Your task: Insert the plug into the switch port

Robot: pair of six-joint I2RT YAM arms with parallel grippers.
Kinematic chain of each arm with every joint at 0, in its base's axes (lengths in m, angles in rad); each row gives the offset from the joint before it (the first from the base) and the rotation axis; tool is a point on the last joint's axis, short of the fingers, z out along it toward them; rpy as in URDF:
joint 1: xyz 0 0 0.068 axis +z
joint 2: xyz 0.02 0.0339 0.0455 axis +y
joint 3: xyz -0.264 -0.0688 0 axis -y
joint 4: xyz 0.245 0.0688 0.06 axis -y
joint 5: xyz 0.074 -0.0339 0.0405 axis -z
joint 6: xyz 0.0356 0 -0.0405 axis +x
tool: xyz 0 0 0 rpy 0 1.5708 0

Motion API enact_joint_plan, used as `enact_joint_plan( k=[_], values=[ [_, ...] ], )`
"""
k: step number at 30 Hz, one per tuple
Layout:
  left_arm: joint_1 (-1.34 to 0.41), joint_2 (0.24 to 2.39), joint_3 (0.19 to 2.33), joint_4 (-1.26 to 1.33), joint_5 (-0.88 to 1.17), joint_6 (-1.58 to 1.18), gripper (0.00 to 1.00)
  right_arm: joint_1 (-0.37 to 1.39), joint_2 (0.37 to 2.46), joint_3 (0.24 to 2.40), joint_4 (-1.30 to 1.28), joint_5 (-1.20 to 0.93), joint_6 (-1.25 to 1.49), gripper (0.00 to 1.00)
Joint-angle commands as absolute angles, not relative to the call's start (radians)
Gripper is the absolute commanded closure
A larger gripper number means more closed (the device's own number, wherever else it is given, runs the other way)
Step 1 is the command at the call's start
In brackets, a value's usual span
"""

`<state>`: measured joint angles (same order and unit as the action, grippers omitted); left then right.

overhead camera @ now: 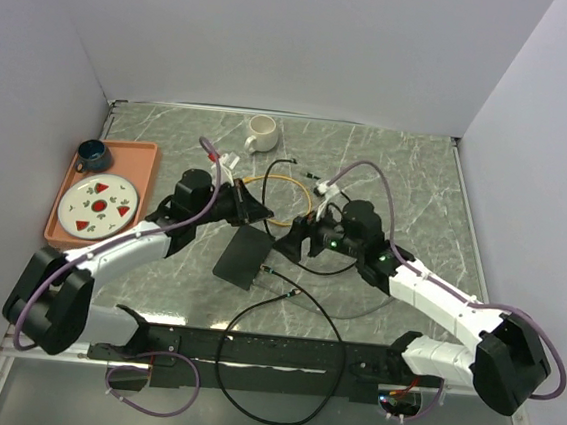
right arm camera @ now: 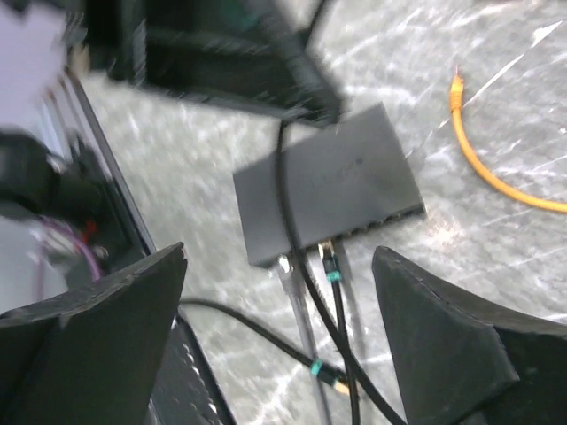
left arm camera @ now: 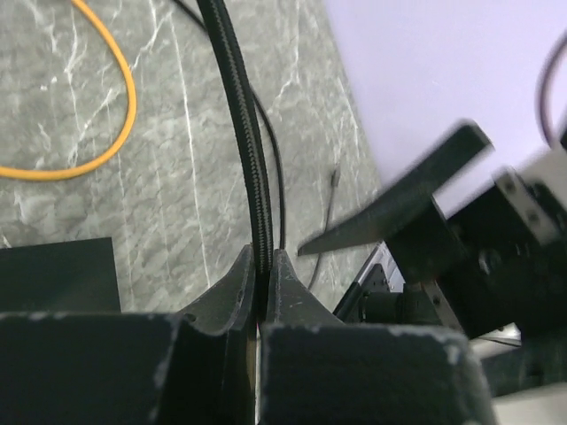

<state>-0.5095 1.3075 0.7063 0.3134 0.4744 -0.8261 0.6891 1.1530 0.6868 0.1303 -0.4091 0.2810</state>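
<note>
The flat black switch box [overhead camera: 244, 256] lies mid-table, and its row of switch ports [right arm camera: 372, 228] faces my right gripper. One plug with a teal band [right arm camera: 330, 261] has its tip against that port edge; how deep it sits I cannot tell. A second teal-banded plug [right arm camera: 330, 378] lies loose on the table nearer the camera. My right gripper [right arm camera: 279, 266] hovers open above both, holding nothing. Just beyond the box, my left gripper [left arm camera: 263, 255] is shut on a thick braided black cable [left arm camera: 239, 106] that runs over the box top [right arm camera: 288, 195].
An orange cable [overhead camera: 285, 195] loops on the marble behind the grippers. A white cup [overhead camera: 261, 132] stands at the back. At the left, an orange tray [overhead camera: 143, 164] carries a plate and a blue cup. Thin black cable [overhead camera: 253, 315] curls toward the near edge.
</note>
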Motion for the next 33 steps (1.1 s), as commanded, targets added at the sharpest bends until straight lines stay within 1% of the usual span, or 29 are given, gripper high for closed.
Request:
enact_joint_plan(
  k=[1, 2, 3, 7, 10, 11, 16, 19, 21, 25, 27, 30, 31, 33],
  values=[
    [-0.522, 1.233, 0.670, 0.340, 0.419, -0.782, 0.99, 0.565, 1.144, 0.693, 0.326, -0.581, 0.544, 0.05],
    [-0.528, 1.214, 0.663, 0.345, 0.410, -0.778, 0.99, 0.542, 1.164, 0.686, 0.413, -0.612, 0.587, 0.04],
    [-0.544, 1.203, 0.649, 0.344, 0.399, -0.770, 0.99, 0.499, 1.176, 0.681, 0.463, -0.645, 0.633, 0.03],
    [-0.595, 1.155, 0.627, 0.331, 0.316, -0.738, 0.99, 0.428, 1.280, 0.689, 0.644, -0.773, 0.868, 0.02],
    [-0.647, 1.124, 0.621, 0.310, 0.255, -0.710, 0.99, 0.404, 1.330, 0.701, 0.791, -0.810, 1.003, 0.01],
    [-0.664, 1.115, 0.626, 0.296, 0.203, -0.698, 0.99, 0.397, 1.365, 0.706, 0.823, -0.834, 1.040, 0.01],
    [-0.745, 1.086, 0.614, 0.268, 0.097, -0.652, 0.99, 0.371, 1.494, 0.735, 1.081, -0.894, 1.293, 0.01],
    [-0.779, 1.068, 0.603, 0.262, 0.038, -0.634, 0.99, 0.367, 1.540, 0.759, 1.106, -0.910, 1.338, 0.01],
    [-0.808, 1.057, 0.594, 0.261, 0.008, -0.617, 0.99, 0.365, 1.551, 0.773, 1.071, -0.910, 1.335, 0.01],
    [-0.859, 1.045, 0.597, 0.245, 0.002, -0.583, 0.99, 0.362, 1.592, 0.801, 1.075, -0.916, 1.361, 0.01],
    [-0.893, 1.039, 0.597, 0.241, -0.043, -0.565, 0.99, 0.357, 1.614, 0.816, 1.077, -0.923, 1.373, 0.01],
    [-0.929, 1.032, 0.600, 0.236, -0.066, -0.549, 0.99, 0.356, 1.652, 0.844, 1.103, -0.931, 1.413, 0.04],
    [-0.936, 1.031, 0.600, 0.236, -0.067, -0.548, 0.99, 0.354, 1.666, 0.856, 1.107, -0.931, 1.423, 0.07],
    [-0.956, 1.026, 0.595, 0.242, -0.078, -0.551, 0.99, 0.353, 1.678, 0.862, 1.130, -0.928, 1.433, 0.11]
  ],
)
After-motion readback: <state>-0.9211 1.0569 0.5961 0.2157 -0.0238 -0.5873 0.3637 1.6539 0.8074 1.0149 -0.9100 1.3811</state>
